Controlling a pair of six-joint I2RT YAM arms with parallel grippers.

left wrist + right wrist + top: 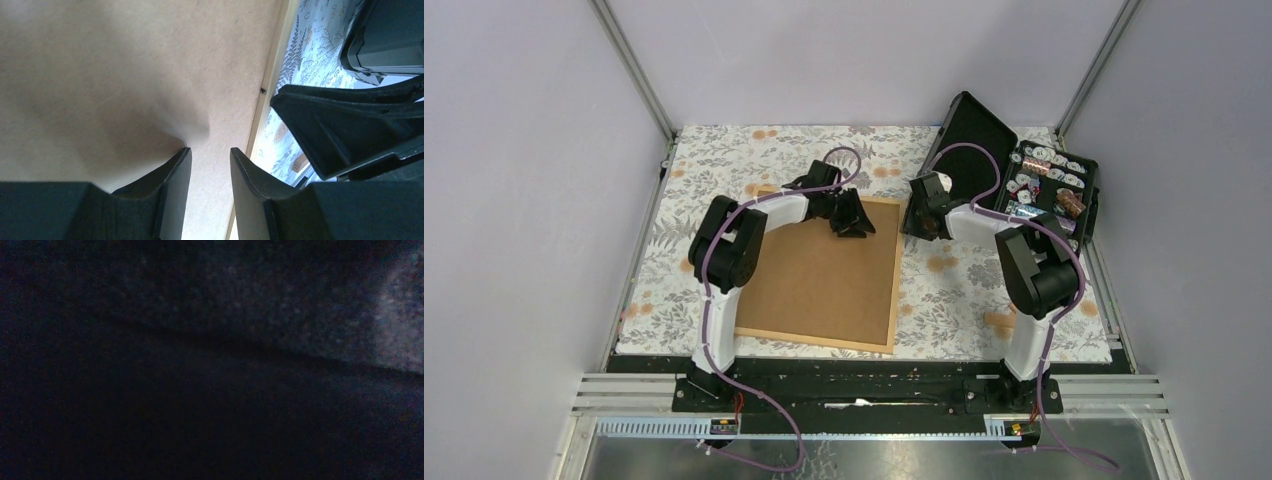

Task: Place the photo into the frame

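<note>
The frame (896,285) lies flat on the floral cloth (724,160), back side up, with a brown board (824,285) filling it from moulding to moulding. Its near edge is close to the arm bases and its far edge is towards the middle of the cloth.

The left gripper (854,222) is over the far part of the frame, inside the far right corner and above the board. In the left wrist view its two fingers (175,170) stand a narrow gap apart with only bare board showing between them, so it is partly open and holds nothing. The tips are down close to the board and cast a soft shadow on it. I cannot tell whether they touch it. The frame's pale right moulding (272,75) runs just beside them.

The right gripper (924,215) is just outside the frame's far right corner, over the cloth, between the frame and an open black case (1044,190). It is partly open, but its wrist view is almost wholly dark, and from above its fingers are hidden under the wrist, so I cannot tell whether it holds anything.
</note>
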